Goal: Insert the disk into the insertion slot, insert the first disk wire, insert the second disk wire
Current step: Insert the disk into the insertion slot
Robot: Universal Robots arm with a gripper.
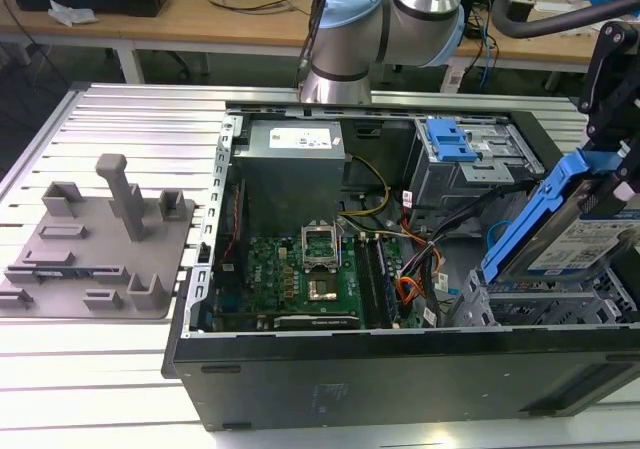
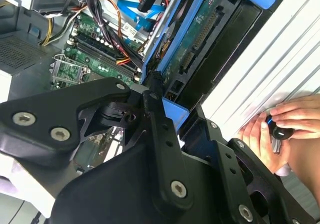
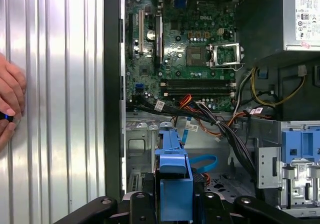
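While the hand (image 3: 174,200) grips the disk (image 1: 585,244) by its blue carrier, the disk hangs tilted just above the insertion slot (image 1: 520,307) (long axis sloping down toward that cage), its lower end nearest, not yet inside.

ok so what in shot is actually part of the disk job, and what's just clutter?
In the job: the disk, tilted, gripped by the end effector; the insertion slot below it.
Lying about: grey fixture block, power supply, motherboard, blue-latched bay, a person's hand.
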